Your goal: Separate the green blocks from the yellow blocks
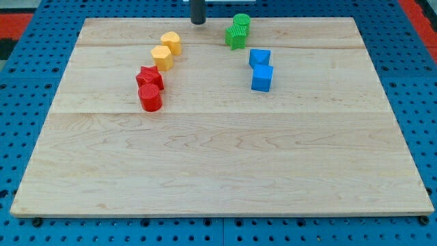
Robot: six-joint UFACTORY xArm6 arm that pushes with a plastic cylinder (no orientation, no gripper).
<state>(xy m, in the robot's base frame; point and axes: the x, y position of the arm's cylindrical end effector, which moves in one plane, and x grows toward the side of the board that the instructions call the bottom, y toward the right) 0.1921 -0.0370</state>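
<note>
Currently my tip (198, 22) sits at the desk's (218, 157) top edge, between the two yellow blocks (166, 50) and the two touching green blocks (237, 31), clear of both; the rod is cropped above. No pincer visible. The green blocks are a cylinder and a star.
</note>
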